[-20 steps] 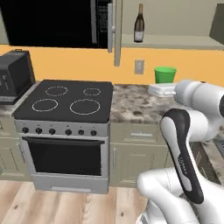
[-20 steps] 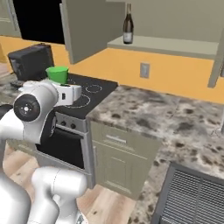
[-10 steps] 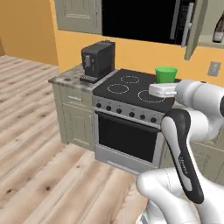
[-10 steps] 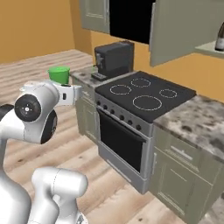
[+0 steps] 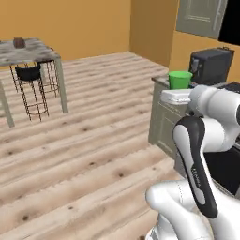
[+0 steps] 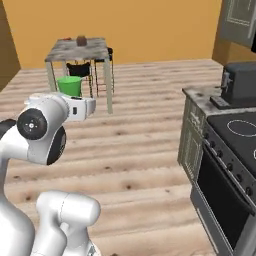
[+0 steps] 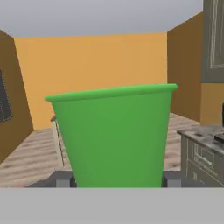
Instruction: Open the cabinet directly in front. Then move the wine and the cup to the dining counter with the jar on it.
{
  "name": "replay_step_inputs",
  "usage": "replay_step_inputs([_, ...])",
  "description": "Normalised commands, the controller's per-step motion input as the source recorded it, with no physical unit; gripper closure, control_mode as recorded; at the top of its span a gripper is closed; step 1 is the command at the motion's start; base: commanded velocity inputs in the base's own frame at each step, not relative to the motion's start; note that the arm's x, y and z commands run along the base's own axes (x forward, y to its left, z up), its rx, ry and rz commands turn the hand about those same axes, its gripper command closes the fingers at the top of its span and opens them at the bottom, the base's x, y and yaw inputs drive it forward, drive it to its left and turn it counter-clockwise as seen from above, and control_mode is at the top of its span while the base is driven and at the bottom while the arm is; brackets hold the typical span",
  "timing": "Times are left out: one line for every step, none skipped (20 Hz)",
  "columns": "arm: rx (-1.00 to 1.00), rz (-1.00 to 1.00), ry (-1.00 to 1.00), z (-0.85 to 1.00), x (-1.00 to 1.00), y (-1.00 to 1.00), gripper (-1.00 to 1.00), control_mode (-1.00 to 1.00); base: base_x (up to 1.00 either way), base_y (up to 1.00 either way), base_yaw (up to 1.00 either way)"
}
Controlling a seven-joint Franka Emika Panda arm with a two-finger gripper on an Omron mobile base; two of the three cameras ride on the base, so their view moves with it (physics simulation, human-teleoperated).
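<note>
One item is under carriage: the cup [image 7: 113,135], bright green and handleless, is grasped between the two fingertips of the gripper [image 7: 117,178], whose dark tips are seen flanking its base at 8 and 4 o'clock in the hand view. The cup is held upright with its rim level, which is judged to be deliberate, so that it can be set down without being turned. In the left base view the cup [image 5: 180,79] stands directly above the white hand of the arm [image 5: 201,140]; in the right base view the cup [image 6: 69,85] sits just above the hand at about 12 o'clock from the arm's shoulder. The arm is kept folded close to the body, judged to be a travel posture that keeps the load steady while the base drives.

Nearby, at 3 o'clock in the right base view, a stove [image 6: 231,165] and a dark coffee machine [image 6: 241,84] on the worktop are noted.

Farther off, across bare wooden floor [image 6: 145,145], the dining counter [image 6: 75,50] is seen at 12 o'clock, on thin legs, with the jar [image 6: 81,40] resting on its top and wire stools [image 5: 32,89] tucked beneath. Delivery of the cup is judged to be in hand but not completed; the counter stands well apart from the robot.
</note>
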Motion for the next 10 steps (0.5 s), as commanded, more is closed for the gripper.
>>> replay_step_inputs([0.0,0.0,0.0,0.0,0.0,0.0,1.0,1.0,0.0,0.0,0.93])
replay_step_inputs([0.0,0.0,0.0,0.0,0.0,0.0,1.0,1.0,0.0,0.02,0.92])
replay_step_inputs([0.0,0.0,0.0,0.0,0.0,0.0,1.0,1.0,0.0,0.04,0.91])
replay_step_inputs([0.0,0.0,0.0,0.0,0.0,0.0,1.0,1.0,0.0,0.05,0.9])
replay_step_inputs([0.0,0.0,0.0,0.0,0.0,0.0,1.0,1.0,0.0,0.0,0.75])
replay_step_inputs([0.0,0.0,0.0,0.0,0.0,0.0,1.0,1.0,0.0,0.0,0.44])
replay_step_inputs([0.0,0.0,0.0,0.0,0.0,0.0,1.0,1.0,0.0,-0.06,0.14])
replay_step_inputs([0.0,0.0,0.0,0.0,0.0,0.0,1.0,1.0,0.28,-0.06,0.02])
replay_step_inputs([0.0,0.0,0.0,0.0,0.0,0.0,1.0,1.0,0.55,0.0,0.0])
replay_step_inputs([0.0,0.0,0.0,0.0,0.0,0.0,1.0,1.0,0.99,0.0,0.0])
